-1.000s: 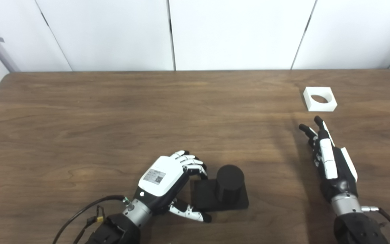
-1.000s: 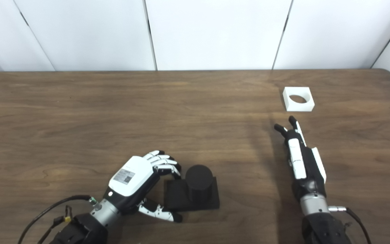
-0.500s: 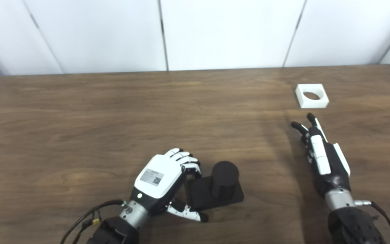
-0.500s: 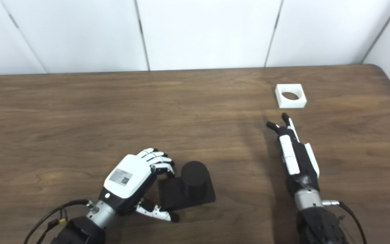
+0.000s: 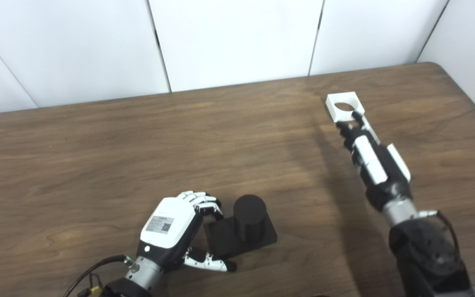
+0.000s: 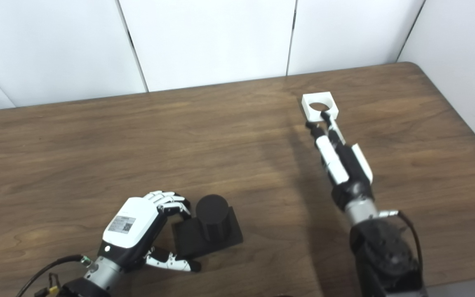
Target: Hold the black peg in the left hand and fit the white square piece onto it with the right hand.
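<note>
The left hand rests low on the wooden table, its fingers curled over the far left corner of the black peg base and its thumb stretched along the table by the near left corner. Fingers and thumb sit on 2 sides of the flat square base, touching or nearly touching it; whether they really grip it cannot be told. The round post of the peg stands upright just beyond the fingertips, to their right.

The right hand reaches far across the table, fingers straight and slightly spread, holding nothing. Its fingertips hover well above the table, in view over the near edge of the white square piece, one dark tip overlapping the rim of the round hole, the other lying just left of the piece's near corner. The piece lies flat on the table, hole facing up, directly ahead of those fingertips and well apart from the peg.
</note>
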You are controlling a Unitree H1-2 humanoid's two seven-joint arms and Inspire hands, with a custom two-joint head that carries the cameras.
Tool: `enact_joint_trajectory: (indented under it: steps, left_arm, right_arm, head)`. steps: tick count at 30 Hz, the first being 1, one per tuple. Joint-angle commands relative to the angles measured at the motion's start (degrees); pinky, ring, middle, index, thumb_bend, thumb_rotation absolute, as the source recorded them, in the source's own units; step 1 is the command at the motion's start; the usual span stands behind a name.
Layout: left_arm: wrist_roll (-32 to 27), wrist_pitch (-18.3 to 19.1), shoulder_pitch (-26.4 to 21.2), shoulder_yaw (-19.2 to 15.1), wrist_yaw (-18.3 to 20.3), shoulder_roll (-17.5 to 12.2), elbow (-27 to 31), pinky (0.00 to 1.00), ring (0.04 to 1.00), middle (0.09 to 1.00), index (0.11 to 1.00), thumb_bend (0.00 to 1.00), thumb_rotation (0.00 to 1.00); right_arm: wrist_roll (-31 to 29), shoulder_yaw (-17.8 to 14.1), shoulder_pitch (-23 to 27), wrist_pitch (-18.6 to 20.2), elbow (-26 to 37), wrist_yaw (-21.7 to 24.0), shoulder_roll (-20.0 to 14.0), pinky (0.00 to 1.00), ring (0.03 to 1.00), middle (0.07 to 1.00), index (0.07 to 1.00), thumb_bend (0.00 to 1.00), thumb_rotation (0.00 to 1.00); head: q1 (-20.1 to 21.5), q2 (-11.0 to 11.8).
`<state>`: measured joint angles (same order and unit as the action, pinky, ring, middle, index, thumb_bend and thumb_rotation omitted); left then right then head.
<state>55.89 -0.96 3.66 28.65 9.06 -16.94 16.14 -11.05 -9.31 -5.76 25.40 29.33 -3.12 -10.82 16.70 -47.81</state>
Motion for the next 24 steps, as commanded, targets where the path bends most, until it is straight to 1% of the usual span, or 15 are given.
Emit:
enact_joint_trajectory:
  steps: [1, 3, 4, 5, 8, 11, 12, 13, 15, 16, 18, 19, 20, 22, 24]
  left_arm:
    - [0.8, 0.6, 1.5, 0.8, 3.3, -0.7, -2.1, 0.84, 0.813, 0.759, 0.484, 0.52, 0.05]
    - [0.6, 0.4, 1.4, 0.7, 3.2, -0.8, -2.2, 0.84, 0.813, 0.759, 0.485, 0.52, 0.05]
    - [0.4, 0.3, 1.4, 0.6, 3.2, -0.9, -2.3, 0.84, 0.813, 0.760, 0.485, 0.52, 0.05]
    - [0.3, 0.4, 1.4, 0.6, 3.3, -1.0, -2.3, 0.84, 0.813, 0.761, 0.485, 0.52, 0.05]
    - [-0.6, 0.3, 1.4, 0.2, 3.3, -1.4, -2.4, 0.84, 0.816, 0.764, 0.485, 0.52, 0.05]
    - [-1.3, 0.3, 1.5, -0.1, 3.2, -1.6, -2.5, 0.85, 0.818, 0.764, 0.485, 0.52, 0.05]
    - [-1.4, 0.4, 1.6, -0.2, 3.2, -1.6, -2.4, 0.85, 0.819, 0.764, 0.485, 0.52, 0.05]
    - [-1.4, 0.4, 1.6, -0.3, 3.3, -1.7, -2.4, 0.85, 0.818, 0.764, 0.485, 0.52, 0.05]
    - [-1.6, 0.5, 1.6, -0.5, 3.3, -1.9, -2.4, 0.85, 0.818, 0.764, 0.485, 0.52, 0.05]
    - [-1.7, 0.5, 1.6, -0.6, 3.3, -1.9, -2.4, 0.85, 0.818, 0.764, 0.485, 0.52, 0.05]
    - [-1.7, 0.4, 1.6, -0.8, 3.1, -1.9, -2.6, 0.85, 0.817, 0.764, 0.485, 0.52, 0.05]
    - [-1.7, 0.2, 1.6, -0.9, 2.9, -2.0, -2.7, 0.85, 0.815, 0.763, 0.485, 0.52, 0.05]
    - [-1.6, 0.2, 1.7, -0.9, 2.8, -2.0, -2.8, 0.85, 0.815, 0.762, 0.485, 0.52, 0.05]
    - [-1.5, 0.0, 1.7, -0.9, 2.6, -2.0, -2.9, 0.84, 0.814, 0.760, 0.485, 0.52, 0.05]
    - [-1.5, -0.2, 1.8, -1.0, 2.4, -2.0, -3.0, 0.84, 0.812, 0.758, 0.485, 0.52, 0.05]
  right_arm:
    - [-0.6, -1.4, 3.7, 1.2, 2.5, 0.8, -3.3, 1.00, 0.952, 0.917, 0.953, 0.54, 0.55]
    - [-0.4, -1.7, 5.6, 1.4, 1.6, 1.4, -5.9, 0.97, 0.951, 0.925, 0.950, 0.57, 0.47]
    - [0.3, -1.4, 6.6, 1.4, 1.0, 1.7, -7.4, 0.93, 0.934, 0.927, 0.949, 0.62, 0.44]
    - [2.0, -0.7, 7.5, 1.5, 0.4, 2.1, -9.1, 0.92, 0.929, 0.926, 0.946, 0.64, 0.41]
    - [8.9, 2.4, 10.7, 1.4, -2.2, 3.3, -13.8, 0.95, 0.938, 0.925, 0.930, 0.71, 0.44]
    - [12.0, 4.2, 14.0, 1.5, -4.4, 4.5, -16.0, 0.94, 0.948, 0.934, 0.927, 0.76, 0.41]
    - [12.7, 4.6, 15.4, 1.5, -5.1, 5.0, -16.4, 0.91, 0.939, 0.931, 0.927, 0.78, 0.39]
    - [13.3, 4.7, 16.3, 1.5, -5.5, 5.4, -16.6, 0.91, 0.939, 0.929, 0.926, 0.82, 0.35]
    - [15.3, 5.5, 18.6, 1.5, -6.9, 6.8, -17.7, 0.93, 0.947, 0.933, 0.932, 0.83, 0.32]
    - [16.8, 5.9, 19.9, 1.5, -7.7, 7.7, -18.4, 0.97, 0.964, 0.940, 0.938, 0.84, 0.30]
    - [20.4, 7.1, 22.4, 1.5, -9.4, 10.1, -20.3, 0.99, 0.979, 0.949, 0.949, 0.86, 0.28]
    - [22.1, 7.6, 23.4, 1.5, -10.3, 11.2, -21.0, 0.99, 0.973, 0.957, 0.954, 0.86, 0.26]
    - [24.1, 8.3, 24.5, 1.5, -11.2, 12.3, -21.8, 0.90, 0.946, 0.962, 0.954, 0.89, 0.25]
    - [28.3, 10.4, 27.2, 1.5, -14.0, 15.7, -24.4, 0.90, 0.949, 0.967, 0.955, 0.90, 0.25]
    - [31.1, 11.5, 29.9, 1.5, -17.1, 19.7, -26.2, 0.91, 0.965, 0.978, 0.957, 0.92, 0.25]
  head:
    - [0.4, 0.3]
    - [0.7, 0.5]
    - [0.7, 0.6]
    - [0.8, 0.7]
    - [1.4, 1.0]
    - [2.3, 1.4]
    - [2.5, 1.5]
    - [2.6, 1.5]
    - [2.9, 1.8]
    - [3.0, 1.9]
    - [3.4, 2.2]
    - [3.5, 2.4]
    - [3.6, 2.5]
    - [3.6, 2.5]
    - [3.4, 2.6]
